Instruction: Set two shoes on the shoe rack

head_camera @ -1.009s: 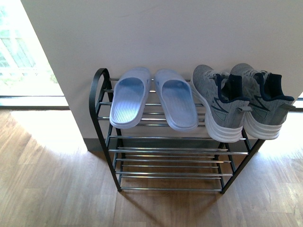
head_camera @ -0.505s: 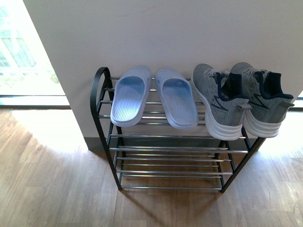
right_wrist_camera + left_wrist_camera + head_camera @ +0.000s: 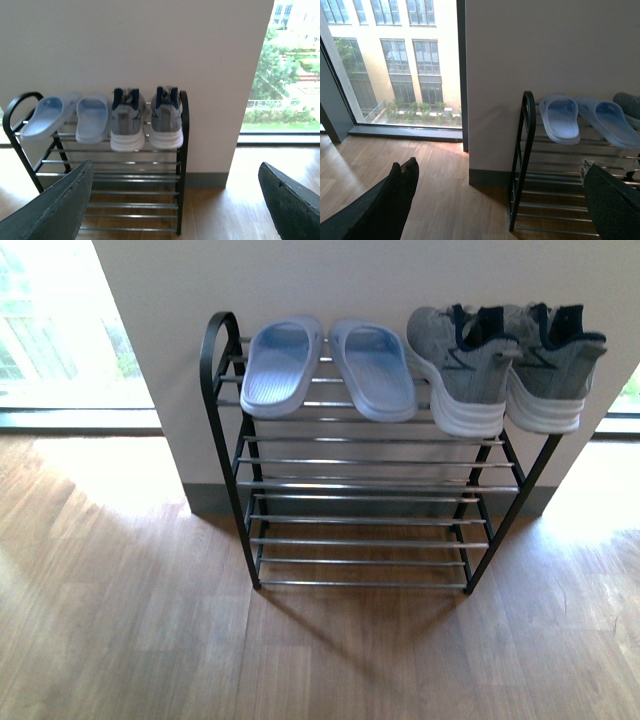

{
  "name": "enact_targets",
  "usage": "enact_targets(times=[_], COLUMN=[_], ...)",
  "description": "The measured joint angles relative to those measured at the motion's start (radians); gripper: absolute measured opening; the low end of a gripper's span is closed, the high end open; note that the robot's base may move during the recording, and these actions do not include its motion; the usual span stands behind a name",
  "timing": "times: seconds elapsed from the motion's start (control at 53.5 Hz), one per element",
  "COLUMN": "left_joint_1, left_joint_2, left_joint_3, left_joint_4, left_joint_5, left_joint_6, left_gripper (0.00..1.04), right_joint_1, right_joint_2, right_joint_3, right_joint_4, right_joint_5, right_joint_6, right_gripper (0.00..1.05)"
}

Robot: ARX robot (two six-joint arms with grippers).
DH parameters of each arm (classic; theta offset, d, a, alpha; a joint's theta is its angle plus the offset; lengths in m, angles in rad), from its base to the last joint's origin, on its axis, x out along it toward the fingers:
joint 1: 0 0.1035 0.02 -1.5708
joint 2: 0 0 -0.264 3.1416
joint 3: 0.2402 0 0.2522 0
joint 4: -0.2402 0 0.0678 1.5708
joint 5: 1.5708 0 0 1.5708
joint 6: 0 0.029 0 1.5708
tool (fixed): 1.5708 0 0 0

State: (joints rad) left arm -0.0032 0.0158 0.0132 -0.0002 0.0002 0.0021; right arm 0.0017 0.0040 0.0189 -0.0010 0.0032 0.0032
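Two grey knit sneakers, the left shoe (image 3: 460,365) and the right shoe (image 3: 548,362), stand side by side, heels toward me, on the right end of the shoe rack's (image 3: 228,440) top shelf. The right wrist view shows the same shoes (image 3: 128,119) (image 3: 166,116) on the rack (image 3: 182,165). Neither arm shows in the front view. My left gripper (image 3: 500,200) is open and empty, well back from the rack (image 3: 524,150). My right gripper (image 3: 175,200) is open and empty too, held back from the rack.
A pair of light blue slippers (image 3: 282,365) (image 3: 373,368) lies on the top shelf's left half. The rack stands against a white wall (image 3: 350,280) on a wooden floor (image 3: 120,620). Floor-length windows (image 3: 50,330) flank the wall on both sides.
The rack and shoes have shifted upward and shrunk slightly in the front view, with more floor showing in front. The shoes stay put on the top shelf.
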Motion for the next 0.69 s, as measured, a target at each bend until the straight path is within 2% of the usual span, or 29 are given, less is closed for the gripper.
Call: enact_targets(times=[0.691], left_joint_1=[0.000], left_joint_2=[0.000], left_joint_3=[0.000], left_joint_4=[0.000], left_joint_5=[0.000], left_joint_6=[0.000], left_gripper=[0.95], right_joint_1=[0.000], right_joint_2=[0.000], right_joint_3=[0.000], right_joint_4=[0.000], right_joint_5=[-0.003], right_joint_6=[0.000], right_gripper=[0.96])
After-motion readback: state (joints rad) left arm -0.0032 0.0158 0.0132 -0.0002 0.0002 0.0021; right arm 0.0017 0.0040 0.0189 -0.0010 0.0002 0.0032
